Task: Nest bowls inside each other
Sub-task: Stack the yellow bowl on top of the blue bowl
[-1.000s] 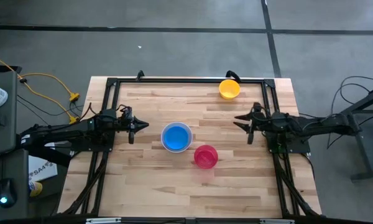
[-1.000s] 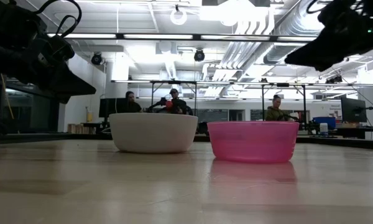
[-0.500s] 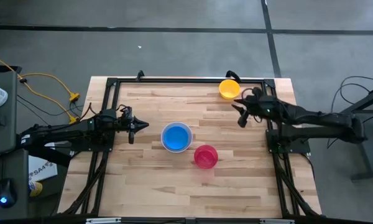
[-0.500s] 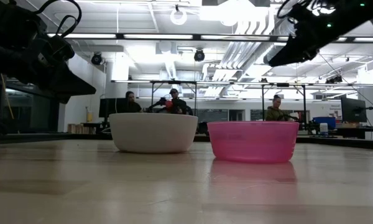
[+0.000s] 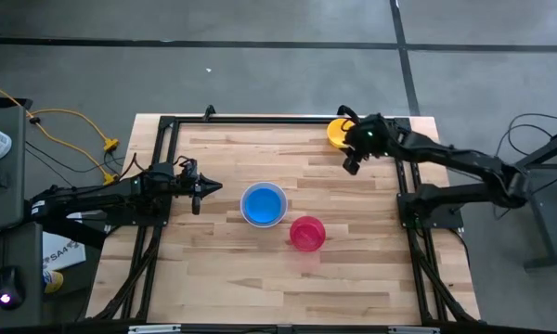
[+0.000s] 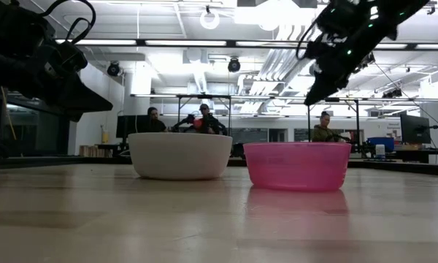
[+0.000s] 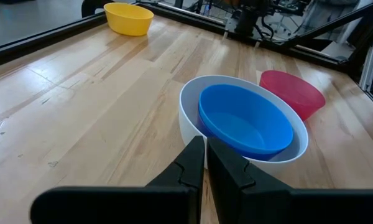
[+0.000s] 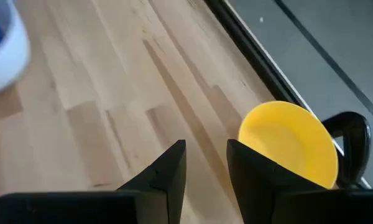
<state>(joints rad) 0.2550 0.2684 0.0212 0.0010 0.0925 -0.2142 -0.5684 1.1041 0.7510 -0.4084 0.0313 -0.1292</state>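
Looking down, I see my right claw (image 5: 352,160) hanging just beside the yellow bowl (image 5: 338,131) at the worktop's (image 5: 260,260) far edge, fingers apart and empty. My left claw (image 5: 202,188) waits pinched together near the white bowl (image 7: 193,102), which holds the blue bowl (image 5: 262,204). Next to them sits the red bowl (image 5: 307,233).

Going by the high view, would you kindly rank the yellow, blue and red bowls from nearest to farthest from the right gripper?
Measured from the right gripper, open near the table's far right corner:
1. Yellow bowl: right beside the gripper, at the far edge.
2. Red bowl: toward the near side, right of centre.
3. Blue bowl: mid-table, nested in the white bowl; only slightly farther than the red one.
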